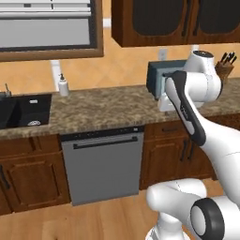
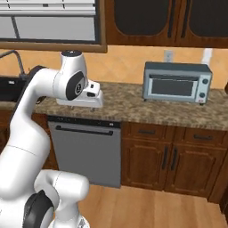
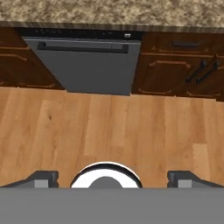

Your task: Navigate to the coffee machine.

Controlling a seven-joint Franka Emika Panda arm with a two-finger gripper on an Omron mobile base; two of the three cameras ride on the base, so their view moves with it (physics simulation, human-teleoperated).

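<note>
The coffee machine is out of view. My arm is folded up in front of the stone counter (image 1: 103, 105), with the hand held over the floor and pointing down. In the hand view my gripper (image 3: 113, 177) is open; its two dark fingertips (image 3: 43, 177) stand far apart with nothing between them. Below the hand lies wood floor (image 3: 109, 127), and the dishwasher front (image 3: 83, 65) is just ahead.
A grey-blue toaster oven (image 2: 177, 82) stands on the counter to the right. The grey dishwasher (image 1: 103, 164) sits under the counter, between brown cabinets (image 2: 178, 156). A black sink (image 1: 23, 110) and a soap dispenser (image 1: 63, 86) are at the left, a knife block (image 1: 225, 68) at the far right.
</note>
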